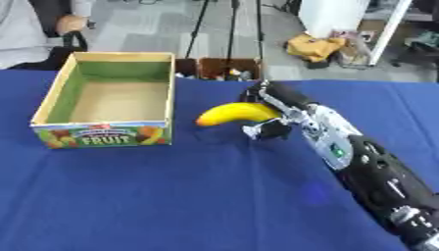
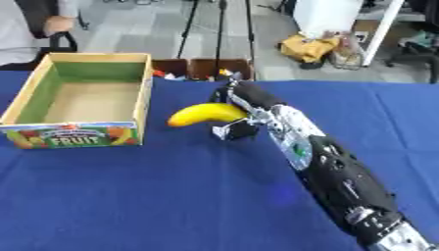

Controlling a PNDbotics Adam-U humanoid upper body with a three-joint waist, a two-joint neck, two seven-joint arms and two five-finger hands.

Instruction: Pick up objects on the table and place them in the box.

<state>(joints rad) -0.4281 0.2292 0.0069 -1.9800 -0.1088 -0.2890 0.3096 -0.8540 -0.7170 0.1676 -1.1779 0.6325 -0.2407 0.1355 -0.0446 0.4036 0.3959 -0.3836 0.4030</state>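
Right hand [image 1: 267, 110]: fingers curled round the banana [image 1: 233, 112]
Banana: above the blue surface [image 1: 171, 196], just right of the box [image 1: 163, 88]
Box: open, nothing visible inside

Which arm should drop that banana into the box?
The right. Its robot hand already holds the banana just right of the box, which looks empty. No left arm shows.

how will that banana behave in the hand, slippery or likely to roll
The banana looks smooth-skinned, so it may slip in the right hand curled around its end. Its curve probably stops it rolling far. It seems stiff, jutting sideways toward the box without drooping.
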